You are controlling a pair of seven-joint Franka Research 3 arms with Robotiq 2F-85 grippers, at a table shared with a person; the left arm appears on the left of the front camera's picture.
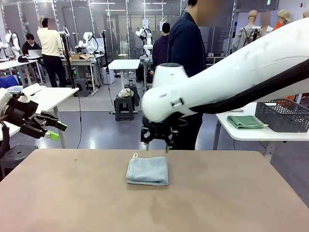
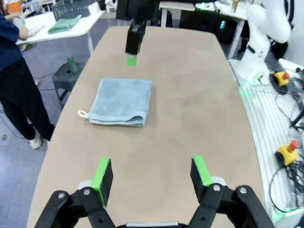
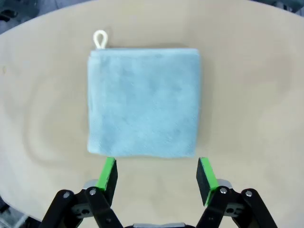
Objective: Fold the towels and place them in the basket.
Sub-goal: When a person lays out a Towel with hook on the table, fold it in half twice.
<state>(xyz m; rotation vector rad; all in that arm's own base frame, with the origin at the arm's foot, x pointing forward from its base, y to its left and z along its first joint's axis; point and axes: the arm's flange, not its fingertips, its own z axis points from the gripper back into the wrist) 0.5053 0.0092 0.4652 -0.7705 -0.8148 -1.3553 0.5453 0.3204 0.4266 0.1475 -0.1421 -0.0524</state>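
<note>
The right gripper (image 3: 156,171) hangs released and empty, the folded blue-grey towel (image 3: 142,102) flat on the table (image 3: 256,95) at its twelve o'clock. The left gripper (image 2: 152,173) gapes empty. At the front view's three o'clock, the basket (image 1: 282,116) and green towel (image 1: 245,121) sit on a side table (image 1: 241,133).

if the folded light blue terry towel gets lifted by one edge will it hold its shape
Probably floppy: the folded light blue terry towel lies in loose layers that would likely droop open. Likely light, being thin cloth; its fuzzy pile should resist slipping.
</note>
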